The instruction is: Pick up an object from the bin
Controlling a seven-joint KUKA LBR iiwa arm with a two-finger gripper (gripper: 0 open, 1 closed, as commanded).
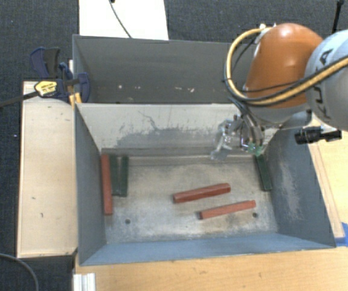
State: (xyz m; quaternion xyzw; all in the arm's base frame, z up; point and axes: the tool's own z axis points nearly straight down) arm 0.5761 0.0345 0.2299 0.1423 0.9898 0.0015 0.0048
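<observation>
3 red bars [227, 210], 2 green bars [120, 176]; end effector [239, 141] at right, open or closed unclear.

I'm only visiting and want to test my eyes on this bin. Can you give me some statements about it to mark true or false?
1. Two red sticks, the upper middle stick and the lower middle stick, lie mid-floor in the bin. True.
2. The gripper is at the left wall. False: it is at the back right, near the right green stick.
3. The left red stick and the left green stick lie side by side. True.
4. The gripper holds a red stick. False: all three red sticks lie on the floor, apart from it.
</observation>
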